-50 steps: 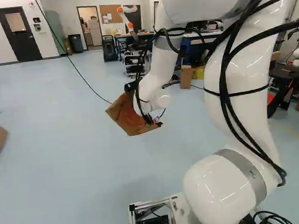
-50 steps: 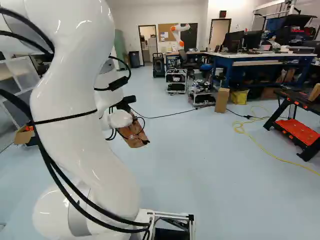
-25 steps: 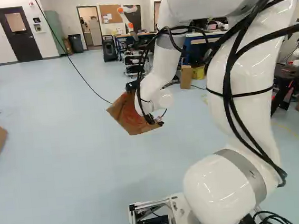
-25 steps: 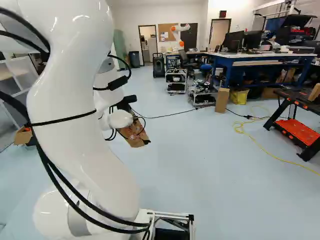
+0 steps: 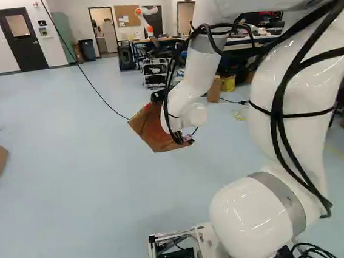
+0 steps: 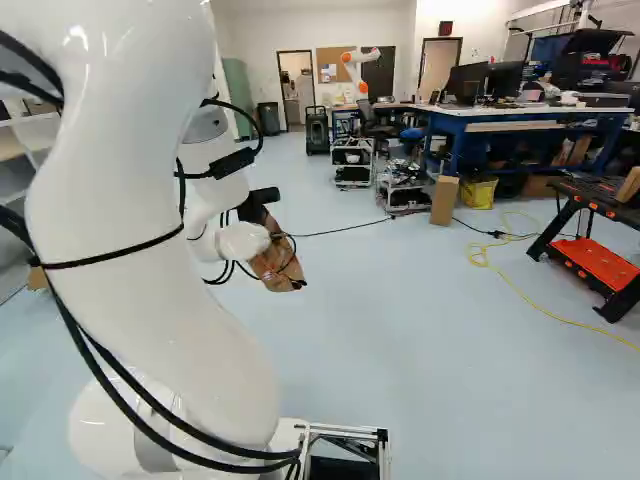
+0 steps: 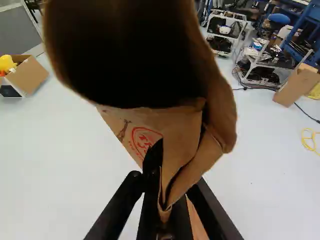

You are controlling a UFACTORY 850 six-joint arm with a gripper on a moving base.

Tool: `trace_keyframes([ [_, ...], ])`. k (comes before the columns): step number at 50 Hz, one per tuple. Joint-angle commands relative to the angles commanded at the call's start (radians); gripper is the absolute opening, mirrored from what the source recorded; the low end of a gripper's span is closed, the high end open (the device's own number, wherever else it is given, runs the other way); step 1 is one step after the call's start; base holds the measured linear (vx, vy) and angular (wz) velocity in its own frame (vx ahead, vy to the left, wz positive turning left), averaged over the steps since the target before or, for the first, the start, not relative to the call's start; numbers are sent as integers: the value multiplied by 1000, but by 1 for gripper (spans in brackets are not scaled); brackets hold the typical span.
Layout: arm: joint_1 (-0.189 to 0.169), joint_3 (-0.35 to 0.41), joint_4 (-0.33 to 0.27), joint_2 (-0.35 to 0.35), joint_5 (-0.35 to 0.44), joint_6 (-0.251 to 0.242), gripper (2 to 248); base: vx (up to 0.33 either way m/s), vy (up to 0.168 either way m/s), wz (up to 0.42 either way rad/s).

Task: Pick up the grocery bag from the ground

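One paper bag [image 5: 149, 131], gripped by the pincer [image 5: 184, 139], apparently off the floor [image 5: 73, 175].

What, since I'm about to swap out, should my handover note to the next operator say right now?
Gripper: shut on the bag, a fold of its paper between the fingers.
Bag: hanging tilted in the air at the arm's end, off the floor.
Done: bag gripped and lifted.
Left: seemingly nothing of the pick-up itself; I'd keep the grip until told where it goes, since the task names no drop spot. What is inside cannot be made out.
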Motion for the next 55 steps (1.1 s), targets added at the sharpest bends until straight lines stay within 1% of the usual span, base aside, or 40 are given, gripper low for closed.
trace_keyframes([
  [11, -29, 59, 19, 72, 19, 0, 29, 0, 0, 0],
  [34, -97, 202, 66, 244, 66, 0, 29, 0, 0, 0],
  [55, -143, 296, 96, 358, 96, 0, 29, 0, 0, 0],
])
